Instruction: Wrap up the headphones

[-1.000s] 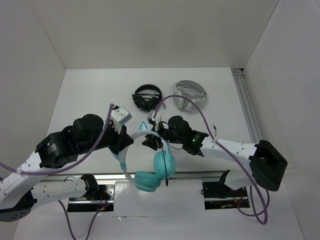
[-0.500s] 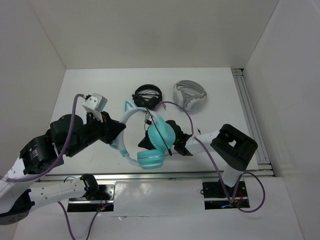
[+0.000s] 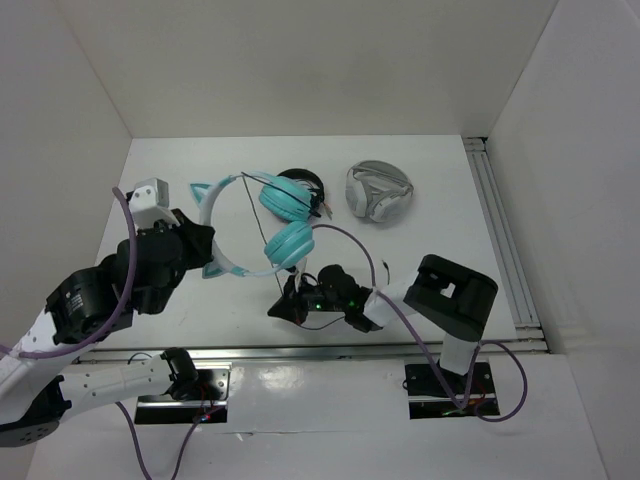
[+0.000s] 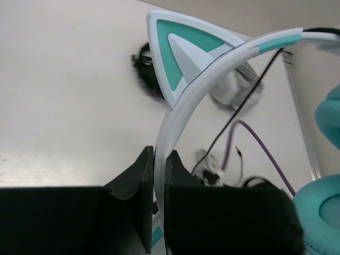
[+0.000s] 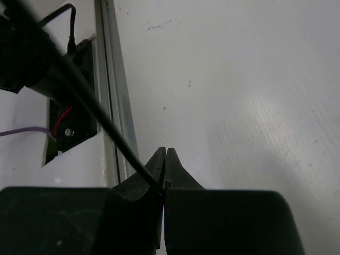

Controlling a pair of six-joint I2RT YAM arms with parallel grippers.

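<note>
The teal headphones [image 3: 285, 220] hang above the table, tilted, cat ears [image 3: 206, 190] to the left and both ear cups to the right. My left gripper [image 3: 213, 260] is shut on the pale headband [image 4: 175, 117] just below a cat ear [image 4: 180, 53]; the band runs between the jaws of the left gripper [image 4: 159, 155]. The thin black cable [image 3: 291, 278] runs from the upper cup over the headband, then drops to my right gripper [image 3: 277, 309], low near the table's front edge. In the right wrist view the right gripper [image 5: 165, 154] is shut, with the cable [image 5: 79, 85] pinched at its seam.
Black headphones [image 3: 307, 179] lie at the back centre, partly behind the upper teal cup. White-grey headphones [image 3: 378, 192] lie to their right. A metal rail [image 3: 497, 230] runs along the table's right side, another rail [image 5: 114, 106] along the front edge.
The left arm has carried the headphones up and toward the back left. The right gripper has swung toward the front edge and closed on the cable.
</note>
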